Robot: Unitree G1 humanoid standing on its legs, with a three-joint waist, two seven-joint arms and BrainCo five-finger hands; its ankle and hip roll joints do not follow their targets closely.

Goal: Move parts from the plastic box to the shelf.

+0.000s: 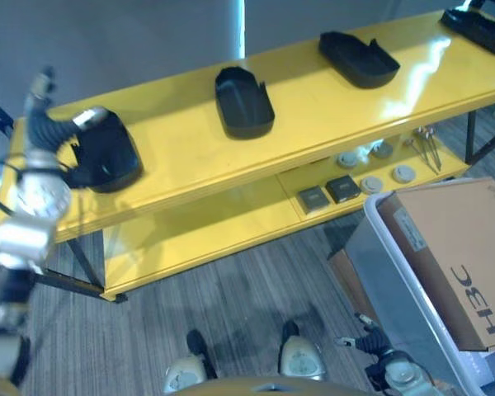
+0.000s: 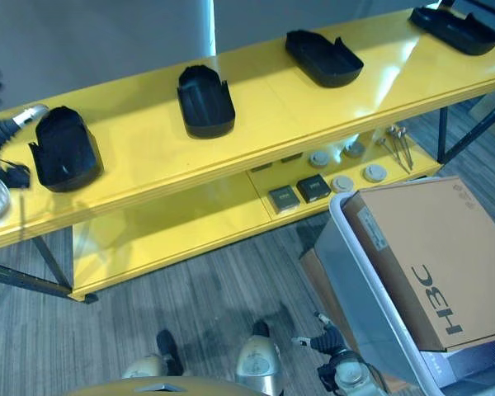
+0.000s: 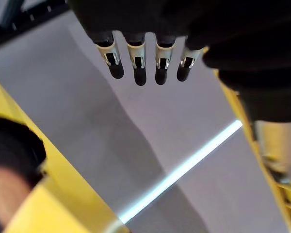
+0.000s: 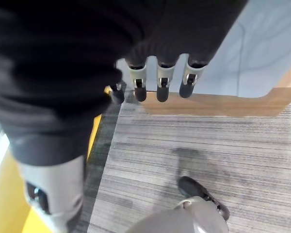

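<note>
On the shelf (image 1: 313,107) you already have four parts (image 1: 243,103), both hands (image 3: 140,63) with fingers straight and empty.

Four parts in a row on the shelf's top board

The shelf (image 1: 313,115) carries four parts spaced left to right: one (image 1: 107,153) at the left end, the next (image 1: 244,102), a third (image 1: 359,58), the last (image 1: 478,25) at the far right. Small items (image 1: 355,177) lie on the lower board. The plastic box (image 1: 396,289) stands right of and before the shelf, a carton (image 1: 458,256) in it.
</note>
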